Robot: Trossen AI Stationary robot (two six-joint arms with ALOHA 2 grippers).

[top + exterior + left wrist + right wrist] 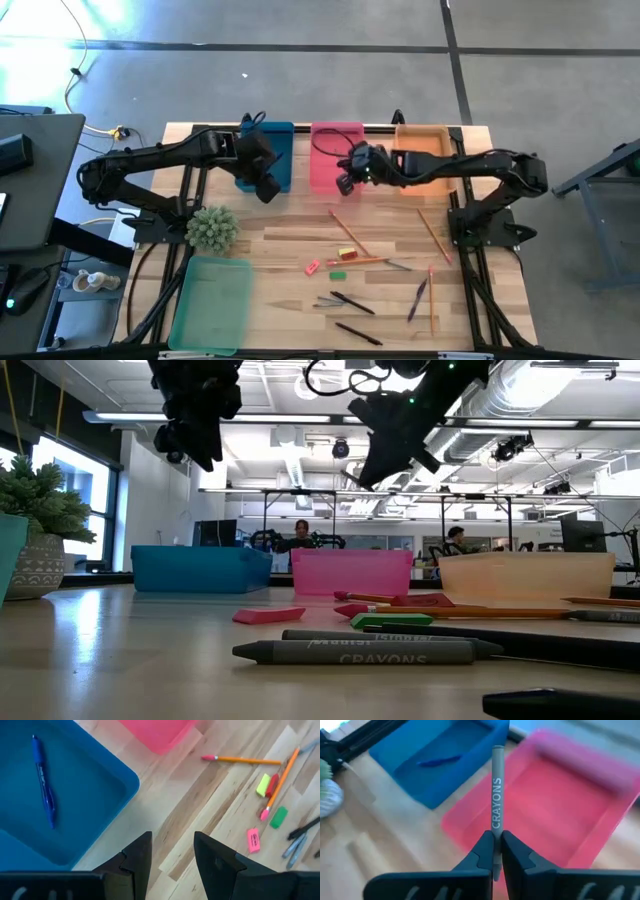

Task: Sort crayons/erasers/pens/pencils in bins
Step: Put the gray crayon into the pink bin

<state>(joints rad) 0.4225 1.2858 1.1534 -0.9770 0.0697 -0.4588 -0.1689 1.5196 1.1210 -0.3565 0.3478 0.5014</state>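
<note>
My right gripper (497, 847) is shut on a grey crayon (497, 795) above the near end of the pink bin (555, 815); in the high view it (345, 183) is over that bin (335, 135). My left gripper (172, 855) is open and empty, above the table by the blue bin's (60, 810) near right corner. A blue pen (44, 780) lies flat in the blue bin. Pencils (348, 232), the pink (313, 266), yellow (346, 252) and green (337, 274) erasers, dark pens (352, 302) and grey crayons (328, 300) lie on the table. My right gripper pinches the crayon by one end (496, 836) between its two fingers. The crayon lies crosswise to the fingers, its longer part sticking out to one side. It is lifted clear, over the pink bin.
The orange bin (420, 150) stands right of the pink one at the far edge. The green bin (212, 300) sits at the near left, with a potted plant (212, 228) behind it. More pencils (433, 235) and a purple pen (417, 298) lie at the right.
</note>
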